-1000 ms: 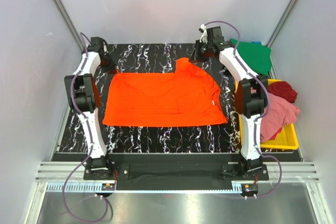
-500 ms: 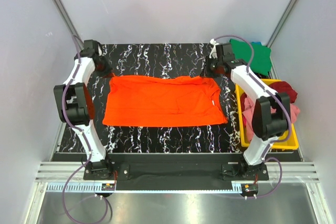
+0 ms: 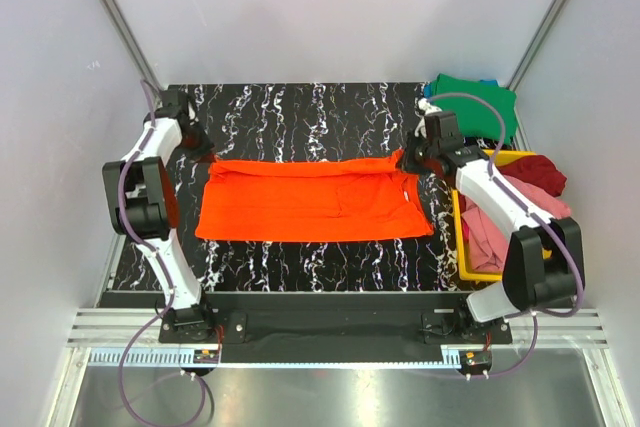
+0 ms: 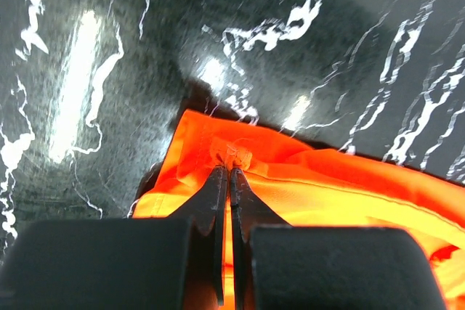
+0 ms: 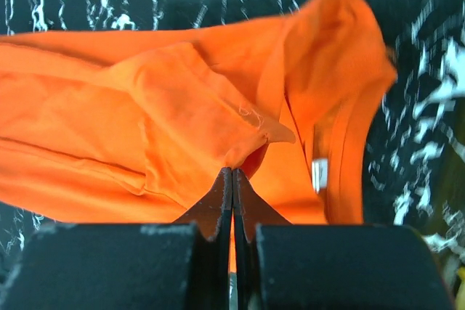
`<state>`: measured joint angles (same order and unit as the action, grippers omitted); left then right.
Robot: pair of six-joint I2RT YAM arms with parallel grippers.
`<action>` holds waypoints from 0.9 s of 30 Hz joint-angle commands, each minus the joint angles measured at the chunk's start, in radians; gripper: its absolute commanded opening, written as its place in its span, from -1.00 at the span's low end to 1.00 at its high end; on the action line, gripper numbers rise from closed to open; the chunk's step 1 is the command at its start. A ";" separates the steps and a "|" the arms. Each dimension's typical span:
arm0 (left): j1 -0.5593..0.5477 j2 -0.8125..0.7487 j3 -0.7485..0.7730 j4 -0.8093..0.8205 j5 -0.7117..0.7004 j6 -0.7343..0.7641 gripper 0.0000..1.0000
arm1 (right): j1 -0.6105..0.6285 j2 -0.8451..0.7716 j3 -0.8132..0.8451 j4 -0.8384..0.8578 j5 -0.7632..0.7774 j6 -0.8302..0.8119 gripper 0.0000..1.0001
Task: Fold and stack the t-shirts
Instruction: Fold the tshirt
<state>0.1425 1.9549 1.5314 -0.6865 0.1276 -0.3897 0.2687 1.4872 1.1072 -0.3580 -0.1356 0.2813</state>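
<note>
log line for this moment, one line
step: folding | left gripper: shut on orange t-shirt, far left corner | right gripper: shut on orange t-shirt, far right edge

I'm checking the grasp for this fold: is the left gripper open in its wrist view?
No, the left gripper is shut, its fingertips pinching a bunched bit of the orange t-shirt at its edge.
</note>
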 commanded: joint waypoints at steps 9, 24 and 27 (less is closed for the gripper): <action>0.005 -0.214 -0.171 -0.005 -0.187 -0.031 -0.23 | 0.006 -0.286 -0.407 0.162 0.129 0.308 -0.32; -0.139 -0.211 -0.165 -0.045 -0.361 -0.046 0.64 | 0.009 -0.197 -0.330 0.125 0.146 0.351 0.73; -0.138 -0.176 -0.165 -0.059 -0.332 -0.060 0.64 | 0.007 -0.093 -0.270 0.123 0.148 0.316 0.72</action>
<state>-0.0082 1.7512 1.3357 -0.7219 -0.2020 -0.4427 0.2707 1.3273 0.7582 -0.2577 0.0097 0.6243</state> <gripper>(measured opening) 0.821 0.862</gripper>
